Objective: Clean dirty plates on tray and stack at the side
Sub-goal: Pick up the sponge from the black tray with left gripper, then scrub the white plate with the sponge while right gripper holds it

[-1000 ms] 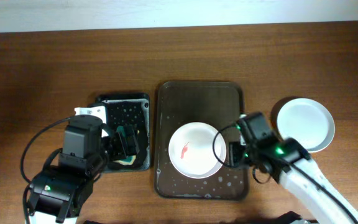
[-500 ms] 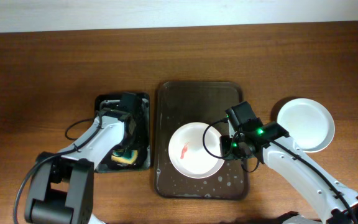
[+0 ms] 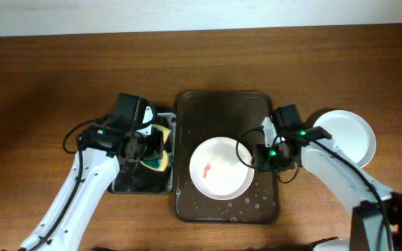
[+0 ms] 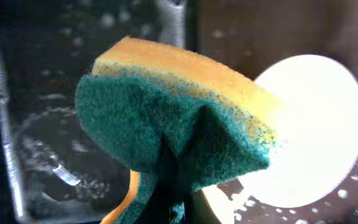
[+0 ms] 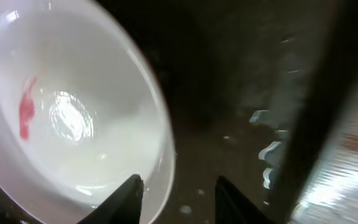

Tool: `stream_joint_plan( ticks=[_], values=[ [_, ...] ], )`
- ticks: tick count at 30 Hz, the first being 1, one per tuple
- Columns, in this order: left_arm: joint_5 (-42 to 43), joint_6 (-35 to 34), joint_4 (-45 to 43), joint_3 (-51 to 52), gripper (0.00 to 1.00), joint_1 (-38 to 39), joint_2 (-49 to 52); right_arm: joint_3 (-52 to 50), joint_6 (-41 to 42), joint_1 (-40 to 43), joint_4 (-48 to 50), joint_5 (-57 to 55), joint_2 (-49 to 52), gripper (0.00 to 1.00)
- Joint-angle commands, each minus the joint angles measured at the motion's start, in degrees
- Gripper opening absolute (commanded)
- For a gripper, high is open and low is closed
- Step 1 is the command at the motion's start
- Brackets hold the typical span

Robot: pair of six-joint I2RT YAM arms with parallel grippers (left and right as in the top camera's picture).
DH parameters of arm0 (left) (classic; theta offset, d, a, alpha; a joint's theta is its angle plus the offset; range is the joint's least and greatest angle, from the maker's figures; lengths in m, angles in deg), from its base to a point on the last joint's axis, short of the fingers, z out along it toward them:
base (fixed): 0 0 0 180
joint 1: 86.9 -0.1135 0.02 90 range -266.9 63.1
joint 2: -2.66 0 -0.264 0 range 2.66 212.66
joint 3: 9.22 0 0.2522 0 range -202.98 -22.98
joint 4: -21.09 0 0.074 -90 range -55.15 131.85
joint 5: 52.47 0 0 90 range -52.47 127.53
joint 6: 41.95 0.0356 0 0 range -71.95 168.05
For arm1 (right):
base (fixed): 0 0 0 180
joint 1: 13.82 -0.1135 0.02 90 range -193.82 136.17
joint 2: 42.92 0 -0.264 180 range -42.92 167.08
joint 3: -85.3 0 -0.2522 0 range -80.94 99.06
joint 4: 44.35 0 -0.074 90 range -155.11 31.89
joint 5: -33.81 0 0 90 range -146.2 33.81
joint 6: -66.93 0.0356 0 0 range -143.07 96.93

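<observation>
1. As seen from overhead, the tray lies at the centre of the worktop, its long side running up and down the frame. Water droplets speckle its lower part.
2. The smeared plate, white, sits upright in the lower half of the tray. One short red mark shows left of the plate's centre.
3. The clean plate, also white, rests on the worktop at the right of the frame, just beside the tray. A greyish edge shows under its lower right side. I cannot tell how many plates lie there.
4. The right gripper is at the right rim of the smeared plate. Its jaws stand apart with that rim between them, one finger over the bowl of the plate and the other over the tray floor. They are not closed on the rim.
5. The left gripper has its jaws clamped on the sponge, which is pinched inward at the lower middle. The green scouring face is towards the wrist camera and the yellow layer is behind it.
6. The sponge hangs over the right side of the black tray, close to the left rim of the tray and clear of the smeared plate. The black tray lies left of centre and looks wet inside.
</observation>
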Motion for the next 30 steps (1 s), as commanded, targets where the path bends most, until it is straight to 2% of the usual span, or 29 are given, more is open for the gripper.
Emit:
stream_joint_plan(
  ticks=[1,4,8,14,16,18,20,25,27,29,30],
  values=[
    [4.7,-2.7,-1.3,-1.0,0.00,3.5,-0.6,0.8,1.6,-1.1,3.9,-0.2,6.3,0.32],
    [4.6,-8.0,-4.1,-0.9,0.00,8.6,0.5,0.8,1.7,-1.0,5.6,-1.3,9.0,0.04],
    [6.0,-17.5,-11.1,-0.9,0.00,15.7,8.4,0.8,9.3,-1.1,5.1,-6.2,8.8,0.04],
    [15.1,-29.7,-27.3,-0.9,0.00,24.1,28.1,0.8,9.3,-1.1,4.0,-6.2,8.8,0.04],
    [12.4,-29.6,-26.4,-0.9,0.00,24.1,32.5,0.8,9.2,-1.1,3.5,-6.2,8.8,0.04],
    [0.6,-29.3,-20.4,-0.9,0.00,23.0,33.3,0.8,9.2,-1.1,3.1,-6.2,8.8,0.04],
    [-15.0,-28.9,-12.4,-1.7,0.00,21.7,33.2,0.8,9.3,-1.1,3.1,-6.2,8.8,0.04],
    [-31.5,-26.8,-4.1,-4.2,0.00,20.2,33.2,0.8,9.3,-1.1,3.1,-6.6,8.8,0.04],
    [-33.1,-26.8,-1.8,-5.9,0.00,20.3,33.2,0.8,9.2,-1.1,3.0,-6.9,8.8,0.04],
    [-26.7,-26.8,-3.7,-6.8,0.00,20.3,33.2,0.8,9.2,-1.1,3.0,-6.9,8.8,0.04],
    [-19.5,-26.7,-6.2,-6.8,0.00,20.3,33.3,0.8,9.2,-1.1,3.0,-7.1,8.8,0.04]
  ],
)
